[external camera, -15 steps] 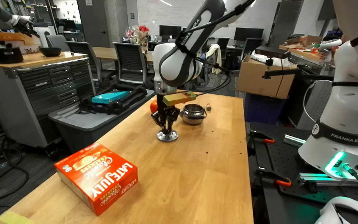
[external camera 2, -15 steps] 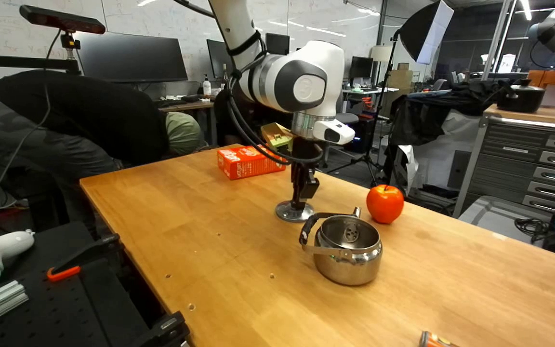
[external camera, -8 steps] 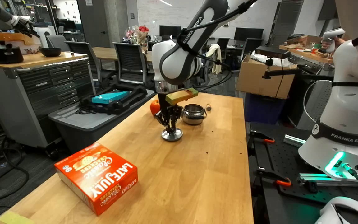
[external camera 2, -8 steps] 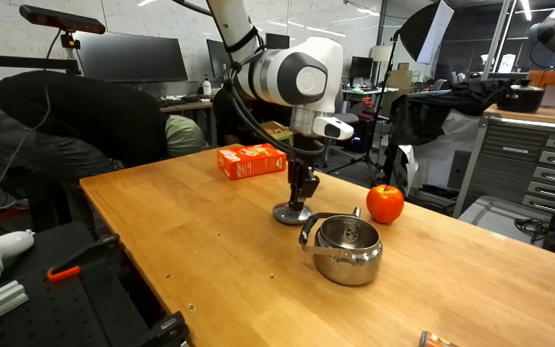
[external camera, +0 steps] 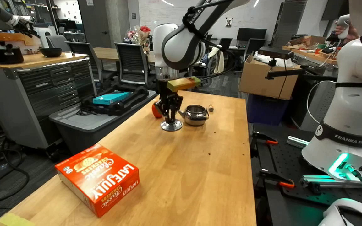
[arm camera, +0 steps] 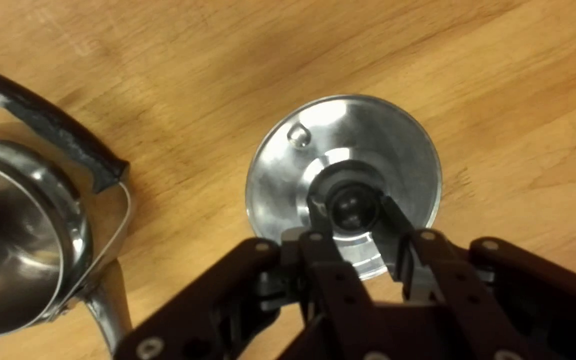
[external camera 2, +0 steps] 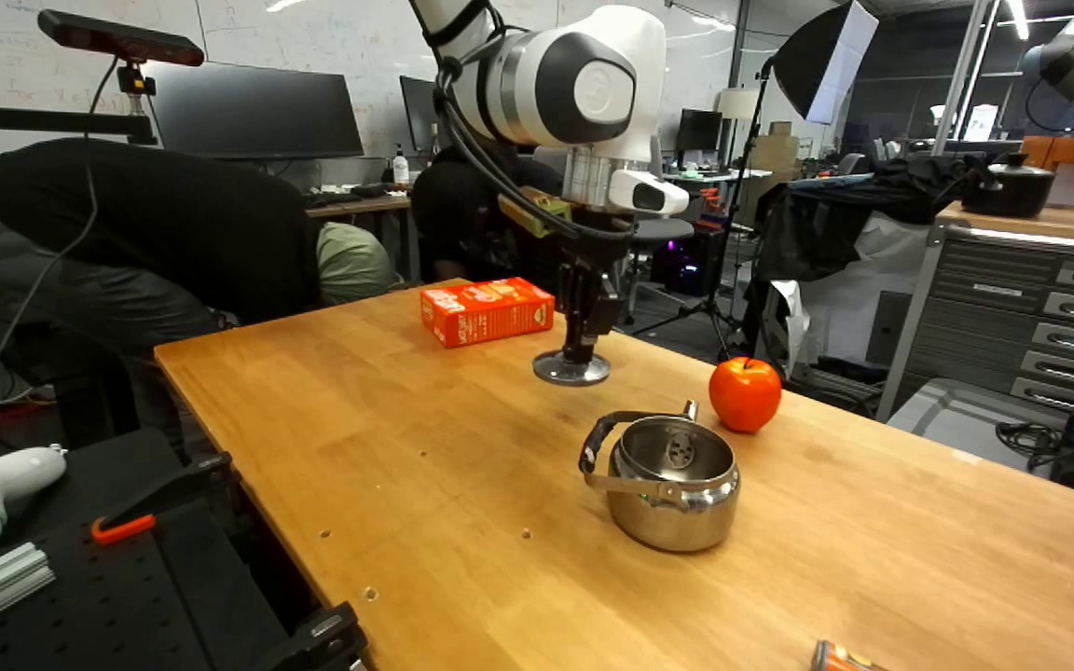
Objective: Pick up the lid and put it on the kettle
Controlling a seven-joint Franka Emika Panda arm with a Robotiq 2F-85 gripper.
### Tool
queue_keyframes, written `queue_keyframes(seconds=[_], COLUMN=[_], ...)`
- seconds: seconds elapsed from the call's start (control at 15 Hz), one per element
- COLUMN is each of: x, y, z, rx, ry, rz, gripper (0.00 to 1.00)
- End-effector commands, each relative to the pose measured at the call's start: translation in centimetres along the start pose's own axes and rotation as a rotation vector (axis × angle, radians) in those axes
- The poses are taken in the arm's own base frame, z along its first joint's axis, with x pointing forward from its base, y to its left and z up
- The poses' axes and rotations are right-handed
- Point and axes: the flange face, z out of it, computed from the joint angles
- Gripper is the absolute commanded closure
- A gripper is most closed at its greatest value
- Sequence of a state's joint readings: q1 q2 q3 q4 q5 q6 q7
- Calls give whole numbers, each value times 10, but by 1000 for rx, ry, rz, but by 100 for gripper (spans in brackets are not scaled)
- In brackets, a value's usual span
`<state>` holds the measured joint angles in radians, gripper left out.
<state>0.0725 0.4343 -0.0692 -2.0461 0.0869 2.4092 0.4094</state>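
The lid, a round silver disc with a dark centre knob, hangs level from my gripper above the table. My gripper is shut on the lid's knob, as the wrist view shows with a finger on each side of the knob. The lid also shows in an exterior view. The silver kettle stands upright and open on the table, beside and lower than the lid. Its dark handle leans to one side, and its open rim shows at the left of the wrist view.
A red apple-like fruit stands near the kettle's spout. An orange cracker box lies on the table, also seen in an exterior view. A small cylindrical object lies beyond the kettle. The robot base stands beside the table.
My gripper has risen with the lid in it, from close to the tabletop to well above it. The kettle, fruit and box have not moved.
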Motion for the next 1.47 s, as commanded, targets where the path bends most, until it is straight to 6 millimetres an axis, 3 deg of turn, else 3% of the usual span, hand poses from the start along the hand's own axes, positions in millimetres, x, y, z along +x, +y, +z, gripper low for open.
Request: queue_keyframes(seconds=[0.0, 0.4, 0.67, 0.93, 1.4], x=[-19, -23, -13, 0, 14], y=[7, 36, 66, 98, 148], z=[-40, -94, -115, -118, -100], rx=[13, 30, 46, 54, 45], ry=[28, 97, 132, 134, 118], rz=[-42, -46, -10, 26, 87], gripper=[93, 93, 93, 93, 93])
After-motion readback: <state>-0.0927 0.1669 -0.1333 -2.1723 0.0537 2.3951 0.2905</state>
